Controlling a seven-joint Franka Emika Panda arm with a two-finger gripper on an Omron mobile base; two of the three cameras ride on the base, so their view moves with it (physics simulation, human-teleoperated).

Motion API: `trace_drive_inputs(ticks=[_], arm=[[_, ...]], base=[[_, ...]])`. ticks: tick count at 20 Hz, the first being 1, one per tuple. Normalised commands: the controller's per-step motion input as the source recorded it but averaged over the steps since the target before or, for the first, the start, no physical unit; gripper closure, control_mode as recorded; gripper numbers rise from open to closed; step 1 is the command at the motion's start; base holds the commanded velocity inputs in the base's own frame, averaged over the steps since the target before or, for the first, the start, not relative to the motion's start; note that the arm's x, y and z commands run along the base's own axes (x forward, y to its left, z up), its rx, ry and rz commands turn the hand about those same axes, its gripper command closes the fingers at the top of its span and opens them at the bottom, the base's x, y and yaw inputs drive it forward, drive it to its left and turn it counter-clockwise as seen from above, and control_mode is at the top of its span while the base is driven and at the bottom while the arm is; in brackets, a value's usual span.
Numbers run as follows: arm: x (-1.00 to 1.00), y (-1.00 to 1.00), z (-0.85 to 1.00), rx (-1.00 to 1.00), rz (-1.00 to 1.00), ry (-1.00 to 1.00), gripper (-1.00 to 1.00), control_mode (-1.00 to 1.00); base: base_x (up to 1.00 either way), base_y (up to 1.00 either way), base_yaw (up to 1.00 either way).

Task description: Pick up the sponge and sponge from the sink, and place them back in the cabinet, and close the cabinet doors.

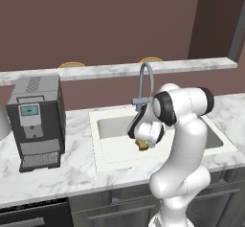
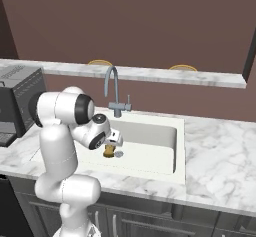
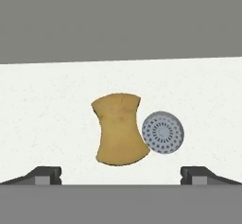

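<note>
Hand view looks straight down into the sink (image 3: 42, 105), where the golden-tan sponge (image 3: 119, 129) lies flat on the white basin floor, its right edge touching the round perforated drain strainer (image 3: 163, 132). The gripper (image 3: 121, 175) hangs above with its jaws spread wide and nothing between them; the two dark fingertips (image 3: 45, 175) stand well apart at the bottom of the frame, to either side of the sponge. This looks like the approach for the first pick, with neither sponge yet taken to the cabinet (the green-topped one I cannot find in these pictures). The next move, as I judge it, calls for a straight descent until the fingers bracket the sponge, then a close across its narrow waist, keeping the right finger off the strainer. The sponge is a soft-looking block with pinched-in long sides and bowed ends, matte and slightly mottled. The strainer is a grey metal disc dotted with small holes. In the left base view the arm (image 1: 184, 144) bends over the marble counter (image 1: 72, 168), the wrist low in the basin beside the grey gooseneck faucet (image 1: 146, 85); a boxy grey coffee machine (image 1: 37, 120) stands on the counter well to the left.
</note>
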Motion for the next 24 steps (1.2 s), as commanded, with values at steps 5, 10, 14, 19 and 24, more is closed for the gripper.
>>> trace_drive_inputs(ticks=[5,10,14,19,24], arm=[[0.0,0.0,-0.16,0.0,0.0,0.03,-1.0,-1.0],[0.0,0.0,-0.13,0.0,0.0,0.02,-1.0,-1.0],[0.02,0.0,-0.15,0.0,0.0,0.01,-1.0,-1.0],[0.06,0.0,-0.12,0.0,0.0,0.01,-1.0,-1.0],[0.08,0.0,-0.11,0.0,0.0,0.0,-1.0,-1.0]], base=[[0.0,0.0,0.0],[0.0,0.0,0.0],[0.0,0.0,0.0],[0.0,0.0,0.0],[0.0,0.0,0.0]])
